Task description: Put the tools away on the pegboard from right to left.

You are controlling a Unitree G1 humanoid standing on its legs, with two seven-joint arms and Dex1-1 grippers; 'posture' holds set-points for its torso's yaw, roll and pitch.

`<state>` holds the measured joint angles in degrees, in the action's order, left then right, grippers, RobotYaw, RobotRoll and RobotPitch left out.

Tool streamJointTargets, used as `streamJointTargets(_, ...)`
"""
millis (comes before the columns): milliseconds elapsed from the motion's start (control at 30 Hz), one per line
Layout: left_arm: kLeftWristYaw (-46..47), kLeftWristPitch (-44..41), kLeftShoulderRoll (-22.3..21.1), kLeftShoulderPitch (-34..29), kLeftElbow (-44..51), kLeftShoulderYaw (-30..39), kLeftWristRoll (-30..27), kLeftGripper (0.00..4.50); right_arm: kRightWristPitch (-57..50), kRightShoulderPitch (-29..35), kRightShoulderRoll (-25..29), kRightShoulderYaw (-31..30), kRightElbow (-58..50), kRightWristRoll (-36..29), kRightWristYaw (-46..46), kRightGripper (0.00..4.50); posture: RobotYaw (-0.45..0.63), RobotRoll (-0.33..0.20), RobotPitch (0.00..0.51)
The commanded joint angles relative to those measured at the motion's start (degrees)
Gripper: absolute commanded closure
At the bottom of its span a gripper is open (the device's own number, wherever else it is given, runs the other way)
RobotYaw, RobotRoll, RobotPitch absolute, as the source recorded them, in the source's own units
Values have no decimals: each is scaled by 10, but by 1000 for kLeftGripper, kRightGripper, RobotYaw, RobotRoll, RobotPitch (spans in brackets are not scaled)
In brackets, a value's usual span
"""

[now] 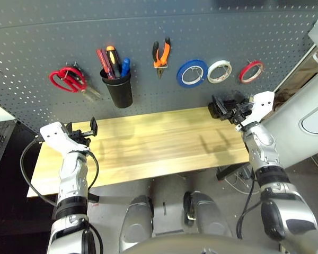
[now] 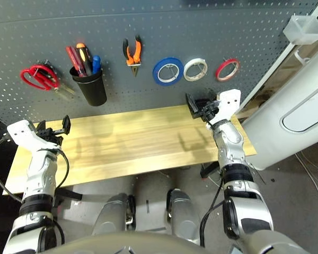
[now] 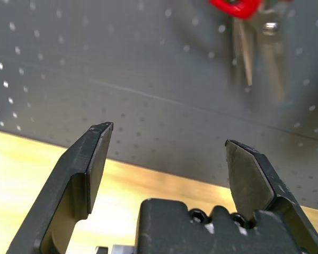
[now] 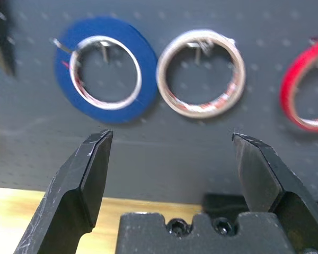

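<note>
All the tools hang on the dark grey pegboard (image 1: 37, 37). From the right: a thin red tape ring (image 1: 251, 71), orange-and-black pliers (image 1: 160, 53), a red-handled screwdriver (image 1: 102, 61) standing in the black cup holder (image 1: 118, 88), and red-handled scissors (image 1: 67, 79) on a hook at the left. My left gripper (image 1: 82, 130) hovers open over the table's left end, below the scissors. Open too, my right gripper (image 1: 226, 107) hangs over the table's right end, below the tape rolls. Neither holds anything.
A blue tape roll (image 1: 192, 73) and a white tape roll (image 1: 219, 71) hang between the pliers and the red ring. The wooden table (image 1: 148, 145) lies bare below the board, but for a black object at its right end. A white cabinet (image 1: 302, 121) stands close on the right.
</note>
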<state>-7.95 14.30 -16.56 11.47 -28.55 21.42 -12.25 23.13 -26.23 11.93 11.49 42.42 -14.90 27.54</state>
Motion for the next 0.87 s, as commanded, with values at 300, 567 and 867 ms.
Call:
streamJointTargets(300,18,57,-3,0,-42,14,-1,45,36,31,6,8,24,17,-26,0,-43,0,72)
streamJointTargets(567,20,67,-4,-35,-26,20,-5,45,44,7,11,2,67,35,-32,0,-22,0,67)
streamJointTargets(867,23,65,9,-60,-3,23,-10,45,60,-20,14,4,102,42,-28,0,-22,0,64)
